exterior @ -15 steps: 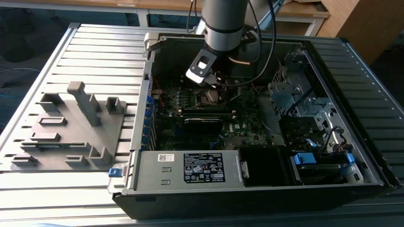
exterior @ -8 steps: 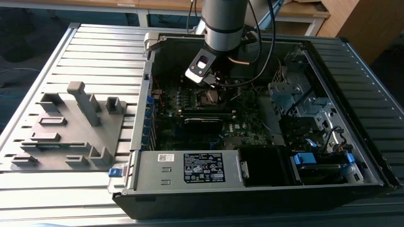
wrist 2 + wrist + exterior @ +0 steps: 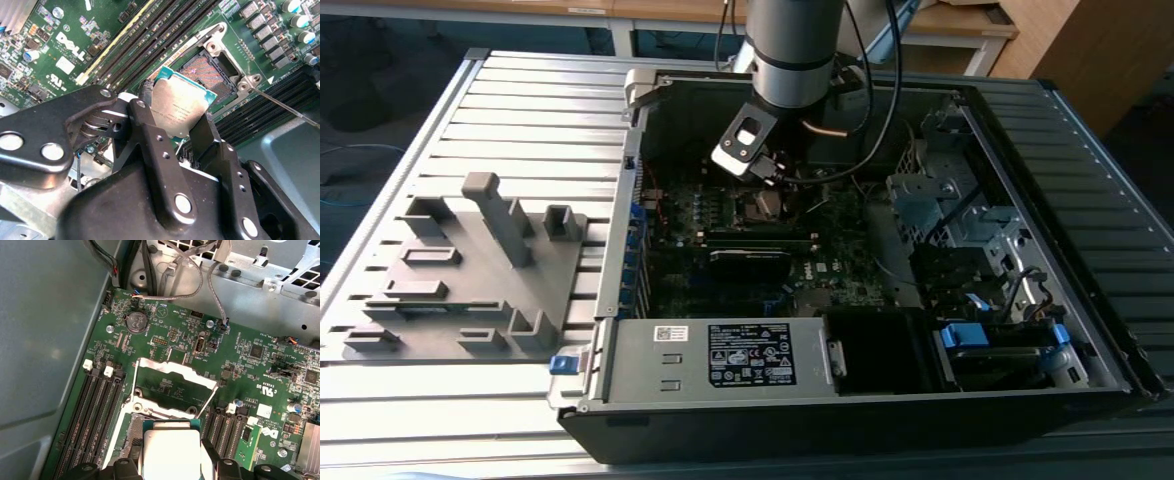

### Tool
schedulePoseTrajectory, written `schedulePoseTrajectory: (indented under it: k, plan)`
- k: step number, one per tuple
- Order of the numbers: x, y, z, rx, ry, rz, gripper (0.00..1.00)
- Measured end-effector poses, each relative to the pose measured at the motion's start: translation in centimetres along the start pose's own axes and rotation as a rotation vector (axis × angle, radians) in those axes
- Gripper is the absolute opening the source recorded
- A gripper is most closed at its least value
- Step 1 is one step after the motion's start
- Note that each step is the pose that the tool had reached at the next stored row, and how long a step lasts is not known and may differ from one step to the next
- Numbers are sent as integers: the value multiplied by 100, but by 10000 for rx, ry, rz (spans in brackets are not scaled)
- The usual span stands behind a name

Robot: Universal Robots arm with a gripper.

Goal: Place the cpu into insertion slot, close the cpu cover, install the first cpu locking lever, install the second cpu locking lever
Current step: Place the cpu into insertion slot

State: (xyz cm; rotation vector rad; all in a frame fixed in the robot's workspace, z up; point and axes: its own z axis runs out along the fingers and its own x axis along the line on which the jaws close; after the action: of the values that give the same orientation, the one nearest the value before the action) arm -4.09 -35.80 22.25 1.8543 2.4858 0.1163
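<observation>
My gripper [image 3: 177, 122] is shut on the cpu [image 3: 179, 105], a silvery square chip with a green edge, pinched between two black fingers [image 3: 150, 130]. The chip hangs tilted just over the insertion slot [image 3: 210, 75], whose dark pin field lies uncovered. In the first wrist view the cpu [image 3: 172, 452] hides most of the insertion slot [image 3: 134, 432]. The cpu cover [image 3: 172, 369] stands swung open beyond the slot, green board showing through its window. One thin locking lever [image 3: 285, 106] sticks out unlatched beside the slot. In the exterior view the gripper [image 3: 767, 180] hovers above the board inside the case.
Long black memory slots [image 3: 95, 410] flank the slot on both sides. Loose cables [image 3: 200, 270] and the case wall [image 3: 50, 340] lie close by. A power supply box [image 3: 720, 355] sits at the case front. A grey fixture plate [image 3: 454, 270] with upright blocks lies at the exterior view's left.
</observation>
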Motion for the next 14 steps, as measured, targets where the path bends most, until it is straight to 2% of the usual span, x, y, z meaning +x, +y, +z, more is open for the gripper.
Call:
schedulePoseTrajectory:
  k: [3,11,14]
  plan:
    - [0,0,1,-2,-11,136,54]
    - [0,0,3,-12,-87,984,54]
    - [0,0,3,-13,-90,1027,54]
